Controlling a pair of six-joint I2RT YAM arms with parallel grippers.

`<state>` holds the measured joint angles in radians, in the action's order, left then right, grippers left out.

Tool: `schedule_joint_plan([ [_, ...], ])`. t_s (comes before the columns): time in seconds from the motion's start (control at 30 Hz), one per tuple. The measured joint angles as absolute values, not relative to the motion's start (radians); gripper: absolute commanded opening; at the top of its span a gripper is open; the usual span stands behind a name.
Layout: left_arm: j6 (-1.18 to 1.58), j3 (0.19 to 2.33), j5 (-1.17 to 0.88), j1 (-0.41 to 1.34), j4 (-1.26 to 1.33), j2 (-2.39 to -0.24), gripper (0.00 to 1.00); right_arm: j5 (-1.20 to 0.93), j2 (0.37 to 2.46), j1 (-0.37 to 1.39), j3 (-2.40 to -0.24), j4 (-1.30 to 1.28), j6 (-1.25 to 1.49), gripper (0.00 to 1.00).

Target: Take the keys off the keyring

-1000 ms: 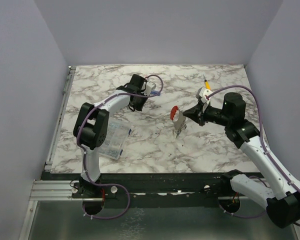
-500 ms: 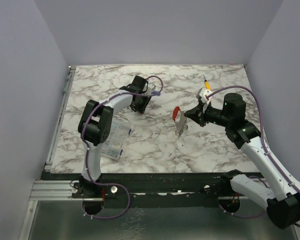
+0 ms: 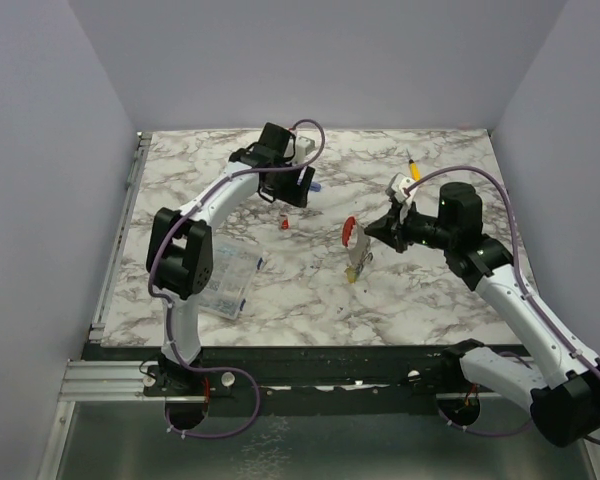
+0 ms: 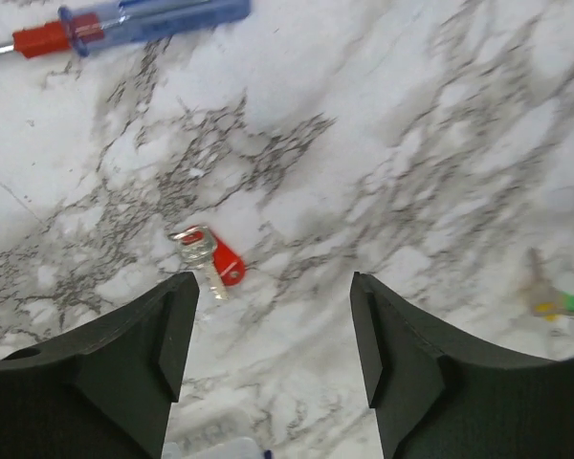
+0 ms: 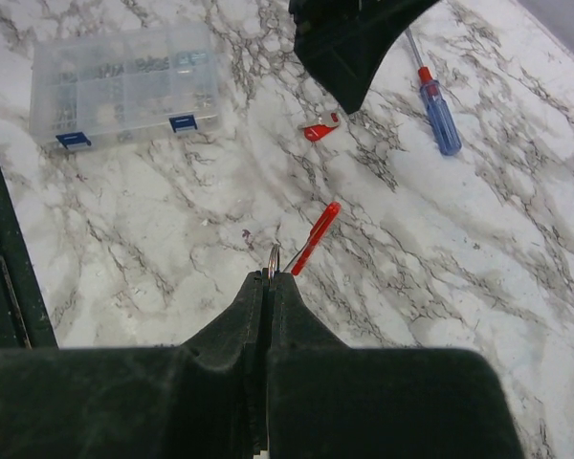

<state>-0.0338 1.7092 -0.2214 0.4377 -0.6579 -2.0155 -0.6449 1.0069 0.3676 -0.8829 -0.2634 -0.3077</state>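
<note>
My right gripper is shut on the keyring, held above the middle of the table. Its thin metal ring and red loop stick out past the fingertips. Keys hang under it, a yellow head lowest. In the left wrist view, yellow and green heads show at the right edge. A single red-headed key lies loose on the marble. My left gripper hovers open just above and beyond it, with nothing between its fingers.
A blue-and-red screwdriver lies behind the red key. A clear compartment box sits at the near left by the left arm. A yellow-handled tool lies at the back right.
My left gripper has opened and lifted toward the back. The red key it carried now lies on the marble. The right gripper still holds the keyring, shifted slightly.
</note>
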Motion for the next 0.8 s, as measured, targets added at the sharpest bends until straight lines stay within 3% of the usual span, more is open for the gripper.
schedule_joint_plan([
  [0.47, 0.4, 1.687, -0.72, 0.439, -0.583, -1.848, 0.94, -0.683, 1.082, 0.368, -0.893, -0.234, -0.314, 0.01],
  [0.57, 0.5, 1.649, -0.755, 0.439, -0.569, -1.85, 0.99, -0.684, 1.103, 0.368, -0.894, -0.218, -0.311, 0.01],
  [0.8, 0.669, 1.631, -0.788, 0.459, -0.52, -1.852, 0.99, -0.695, 1.153, 0.368, -0.896, -0.171, -0.293, 0.01],
])
